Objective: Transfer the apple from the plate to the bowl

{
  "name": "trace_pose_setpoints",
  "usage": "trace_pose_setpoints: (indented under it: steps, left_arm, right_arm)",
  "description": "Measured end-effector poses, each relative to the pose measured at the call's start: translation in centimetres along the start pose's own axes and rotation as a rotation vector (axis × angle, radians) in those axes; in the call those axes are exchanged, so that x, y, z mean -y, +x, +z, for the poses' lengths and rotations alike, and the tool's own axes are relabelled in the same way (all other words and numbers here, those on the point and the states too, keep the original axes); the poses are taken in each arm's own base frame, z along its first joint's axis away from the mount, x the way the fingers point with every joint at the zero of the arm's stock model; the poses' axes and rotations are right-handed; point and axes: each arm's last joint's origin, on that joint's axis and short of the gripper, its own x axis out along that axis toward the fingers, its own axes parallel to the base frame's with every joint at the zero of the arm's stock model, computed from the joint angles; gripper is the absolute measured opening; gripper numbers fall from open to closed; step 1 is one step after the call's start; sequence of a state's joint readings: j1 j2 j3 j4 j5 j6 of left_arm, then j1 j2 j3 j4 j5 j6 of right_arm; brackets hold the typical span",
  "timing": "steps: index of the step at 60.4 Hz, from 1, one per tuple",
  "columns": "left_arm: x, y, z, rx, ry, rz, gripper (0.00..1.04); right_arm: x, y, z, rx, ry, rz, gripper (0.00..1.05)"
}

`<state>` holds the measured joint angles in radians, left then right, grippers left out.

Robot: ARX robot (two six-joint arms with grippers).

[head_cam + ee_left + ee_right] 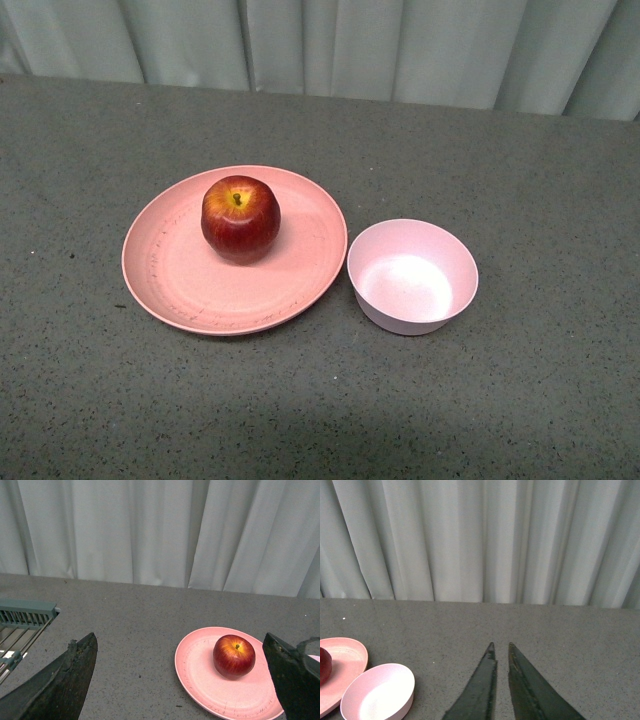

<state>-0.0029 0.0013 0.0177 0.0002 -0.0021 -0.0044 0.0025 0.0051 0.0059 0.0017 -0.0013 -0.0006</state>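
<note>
Not started: apple (240, 218) on plate (175, 272), bowl (396, 316) just right, empty. L gripper (178, 639) spread wide, R gripper (500, 646) pinched together, both holding nothing.

Setting: staged robot test station, lab-like rather than domestic.
Backdrop: pale pleated curtain (330, 45) closing off the entire far side.
Surface: plain grey speckled desk (320, 410).
Fixture: green-framed wire rack (22, 617), seen in the left wrist view.

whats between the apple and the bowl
Only bare plate: from the apple its surface runs out to the rim, which sits close beside the bowl. Nothing else lies there. The front view shows it best.
</note>
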Motion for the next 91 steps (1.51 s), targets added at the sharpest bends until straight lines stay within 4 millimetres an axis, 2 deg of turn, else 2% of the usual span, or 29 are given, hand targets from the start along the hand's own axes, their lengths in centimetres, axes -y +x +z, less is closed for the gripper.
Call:
trace_pose_setpoints:
  steps: [8,21,26,28,37,40,48,53,56,57,58,62,65,68,79,91]
  left_arm:
    - [0.0,0.0,0.0,0.000,0.000,0.000,0.98]
    - [0.0,0.0,0.0,0.000,0.000,0.000,0.98]
    - [0.0,0.0,0.0,0.000,0.000,0.000,0.98]
    - [0.0,0.0,0.0,0.000,0.000,0.000,0.98]
    - [0.0,0.0,0.0,-0.004,-0.001,0.001,0.98]
    - [0.1,0.2,-0.2,-0.070,-0.016,-0.003,0.98]
    - [0.6,2.6,-0.2,-0.140,-0.063,-0.075,0.98]
    - [1.0,5.9,1.1,-0.120,-0.096,-0.091,0.98]
    - [1.5,9.4,1.9,-0.110,-0.110,-0.097,0.98]
    - [1.9,11.3,1.9,-0.119,-0.113,-0.101,0.98]
    - [2.0,11.6,1.8,-0.123,-0.113,-0.102,0.98]
    - [2.9,14.7,0.6,-0.209,-0.108,-0.121,0.98]
    - [3.9,17.4,-1.4,-0.311,-0.104,-0.141,0.98]
    - [4.8,19.0,-3.0,-0.373,-0.097,-0.155,0.98]
    - [7.2,22.9,-5.8,-0.456,-0.102,-0.164,0.98]
    - [9.1,25.2,-7.4,-0.490,-0.088,-0.182,0.98]
  right_arm:
    - [0.0,0.0,0.0,0.001,0.000,0.000,0.37]
    - [0.0,0.0,0.0,0.001,0.000,0.000,0.73]
    - [0.0,0.0,0.0,0.001,0.000,0.000,0.93]
    - [0.0,0.0,0.0,0.001,0.001,0.000,0.97]
    - [0.0,0.0,0.0,0.001,0.001,0.000,0.95]
    - [0.0,0.0,0.0,0.000,0.001,0.000,0.95]
    - [0.0,0.0,0.0,0.000,0.001,0.000,0.95]
    - [0.0,0.0,0.0,0.001,0.001,0.000,0.95]
    - [0.0,0.0,0.0,0.001,0.001,0.000,0.95]
    - [0.0,0.0,0.0,0.000,0.001,0.000,0.95]
    - [0.0,0.0,0.0,0.000,0.001,0.000,0.95]
    - [0.0,0.0,0.0,0.000,0.001,0.000,0.95]
    - [0.0,0.0,0.0,0.001,0.001,0.000,0.95]
    - [0.0,0.0,0.0,0.000,0.001,0.000,0.95]
    - [0.0,0.0,0.0,0.001,0.001,0.000,0.95]
    - [0.0,0.0,0.0,0.001,0.001,0.000,0.95]
